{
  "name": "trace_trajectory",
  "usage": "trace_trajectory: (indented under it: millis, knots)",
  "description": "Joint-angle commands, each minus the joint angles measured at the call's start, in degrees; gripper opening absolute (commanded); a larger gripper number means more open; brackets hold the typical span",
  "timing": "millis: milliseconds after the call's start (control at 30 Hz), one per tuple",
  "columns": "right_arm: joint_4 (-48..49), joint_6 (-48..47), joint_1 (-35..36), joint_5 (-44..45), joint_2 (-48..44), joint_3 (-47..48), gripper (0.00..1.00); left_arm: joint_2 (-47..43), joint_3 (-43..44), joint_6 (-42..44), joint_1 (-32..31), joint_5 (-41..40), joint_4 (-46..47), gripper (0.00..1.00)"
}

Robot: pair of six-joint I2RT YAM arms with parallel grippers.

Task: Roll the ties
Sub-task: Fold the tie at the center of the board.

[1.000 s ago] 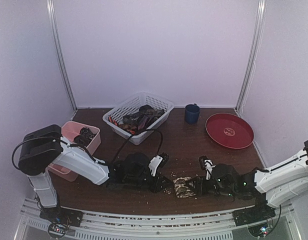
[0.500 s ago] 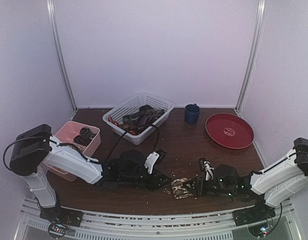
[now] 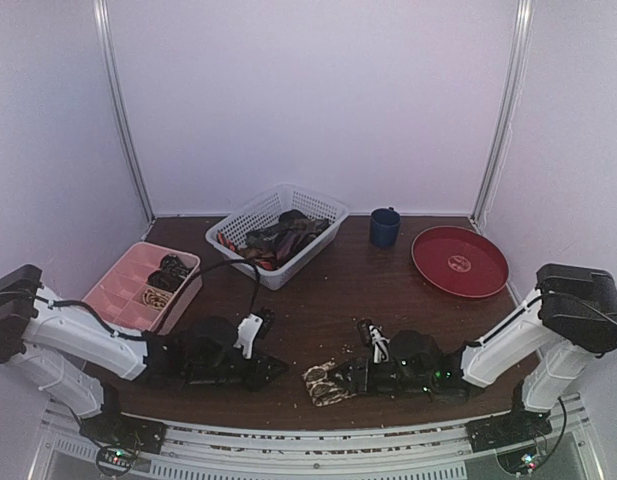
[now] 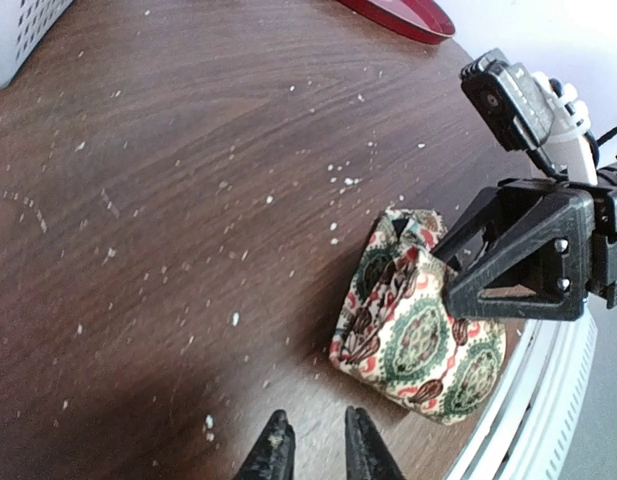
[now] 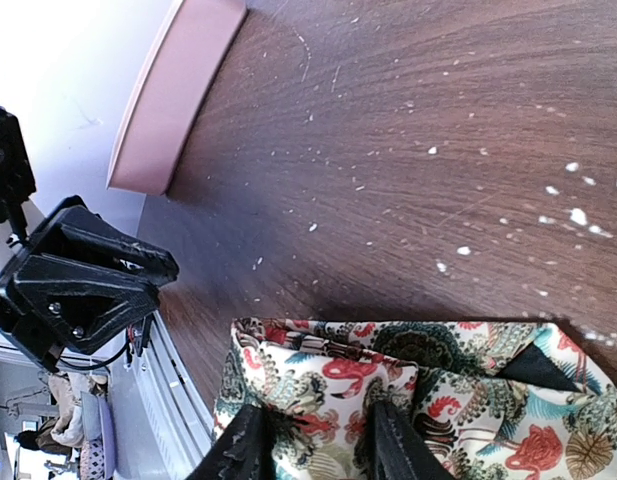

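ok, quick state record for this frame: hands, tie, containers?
patterned tie: rolled bundle, near edge of the table
right hand: shut on the patterned tie
left hand: low over the table, fingers narrowly apart, empty, short of the bundle
basket: white, far centre, loose ties piled inside
pink tray: left side, rolled ties in its compartments
other: blue cup, red plate, far right

The dark wooden table [image 3: 348, 295] is flecked with pale crumbs [image 4: 235, 320]. A white basket [image 3: 246, 207] sits toward its far edge, a pink tray [image 3: 116, 288] by the left edge, a blue mug [image 3: 384, 227] and red plate [image 3: 443, 250] near the far right corner, a rolled tie [image 3: 328, 381] by the near edge
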Motion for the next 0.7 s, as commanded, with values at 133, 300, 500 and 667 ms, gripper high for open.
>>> trace_trajectory:
  millis: [133, 300, 500, 667]
  knots:
    - [-2.4, 0.0, 0.7, 0.0, 0.8, 1.3, 0.37, 3.0, -3.1, -2.5, -0.4, 4.3, 9.6, 0.14]
    - [-8.6, -1.5, 0.7, 1.8, -2.7, 2.3, 0.39, 10.1, -0.4, -2.5, -1.0, 7.9, 15.4, 0.11]
    - [-18.5, -4.0, 0.8, 6.0, -8.2, 4.2, 0.45, 14.4, 2.3, -2.5, -1.4, 9.3, 17.3, 0.1]
    - [-25.0, -5.6, 0.8, 8.3, -11.5, 5.8, 0.48, 16.1, 3.2, -2.9, -1.7, 10.1, 18.4, 0.1]
